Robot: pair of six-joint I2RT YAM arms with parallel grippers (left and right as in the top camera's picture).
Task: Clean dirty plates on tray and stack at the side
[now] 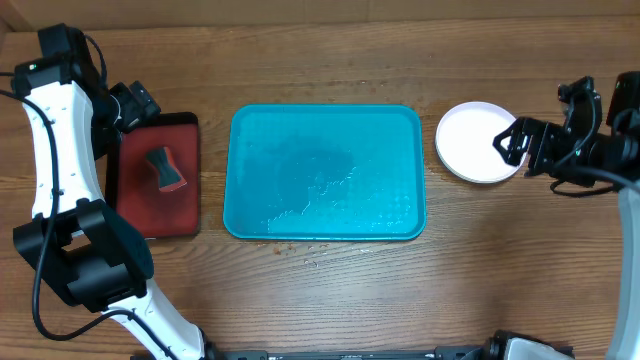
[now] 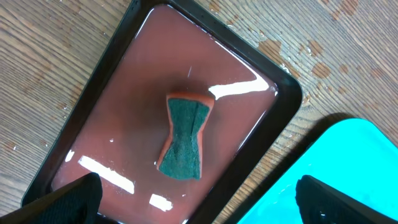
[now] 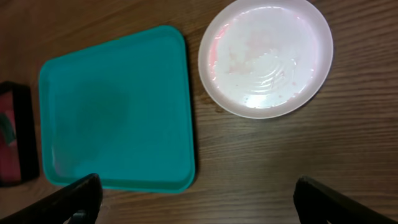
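Plainly, the white plate [image 1: 478, 142], on the counter [image 1: 330, 300] just right of the bare tray [image 1: 325, 170], shows faint pink smears that may go unwiped, and the right tool [image 1: 512, 146], spread wide high above it, is too far up to nudge it, the left tool [image 1: 138, 103] equally wide over the sponge [image 2: 185, 138].

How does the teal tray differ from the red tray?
The large teal-blue rectangular plastic tray is bigger than the small red, black-rimmed tray. The red tray holds an orange-and-green sponge; the teal tray holds no object. Only the red tray has a dark rim; the teal tray is one colour. Both are rounded rectangles, flat on the wooden table.
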